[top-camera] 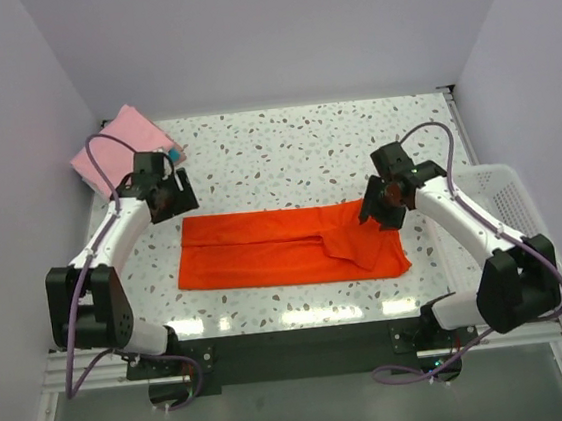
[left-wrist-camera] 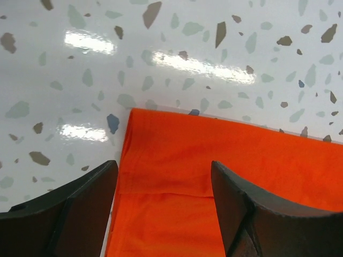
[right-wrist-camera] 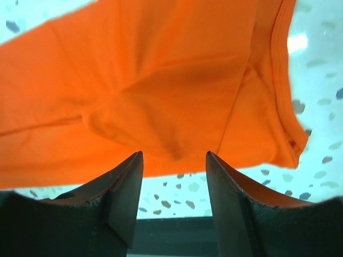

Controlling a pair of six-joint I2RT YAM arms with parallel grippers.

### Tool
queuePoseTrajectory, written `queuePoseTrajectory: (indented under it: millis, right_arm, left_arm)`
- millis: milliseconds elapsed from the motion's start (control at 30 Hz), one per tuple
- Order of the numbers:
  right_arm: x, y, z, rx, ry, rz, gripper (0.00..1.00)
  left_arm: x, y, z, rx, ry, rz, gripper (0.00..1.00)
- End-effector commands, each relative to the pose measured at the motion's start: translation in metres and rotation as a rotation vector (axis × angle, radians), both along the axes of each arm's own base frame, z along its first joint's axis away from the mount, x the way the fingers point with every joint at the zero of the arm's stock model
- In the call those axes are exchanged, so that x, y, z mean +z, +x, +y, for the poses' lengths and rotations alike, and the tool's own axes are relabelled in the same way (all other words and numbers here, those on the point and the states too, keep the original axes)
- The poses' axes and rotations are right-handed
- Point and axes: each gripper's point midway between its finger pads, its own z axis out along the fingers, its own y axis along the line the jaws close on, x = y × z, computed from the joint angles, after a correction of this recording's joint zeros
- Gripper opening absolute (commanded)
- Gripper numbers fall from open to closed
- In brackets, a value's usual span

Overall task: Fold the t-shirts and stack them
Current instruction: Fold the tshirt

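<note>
The orange-red t-shirt (top-camera: 275, 246) lies flat on the speckled table as a long band folded lengthwise, with a loose flap bunched at its right end. My left gripper (top-camera: 176, 205) hovers at the band's far left corner. Its fingers are open, and the orange-red t-shirt's corner (left-wrist-camera: 214, 155) lies beneath them. My right gripper (top-camera: 375, 215) is over the bunched right end, also open; the orange-red t-shirt (right-wrist-camera: 134, 80) sits just beyond its fingertips and is not pinched. A folded pink t-shirt (top-camera: 119, 147) rests at the back left corner.
A white mesh basket (top-camera: 506, 197) stands on the table's right side, beside the right arm. Walls close in the table at the left, back and right. The arm bases sit along the near edge.
</note>
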Motion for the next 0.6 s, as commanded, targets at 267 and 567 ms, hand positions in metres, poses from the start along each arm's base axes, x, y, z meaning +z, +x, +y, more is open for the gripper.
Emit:
queuePoseTrajectory:
  millis: [267,567]
  right_arm:
    - [-0.011,0.08,-0.036,-0.032,-0.118,-0.062,0.52]
    - [-0.031,0.099,-0.062,-0.055,-0.217,-0.028,0.5]
  left_arm:
    - [-0.034,0.023,-0.05,-0.091,-0.188,0.008,0.75]
    - [-0.063,0.011,-0.038,-0.061,-0.131,0.075,0.75]
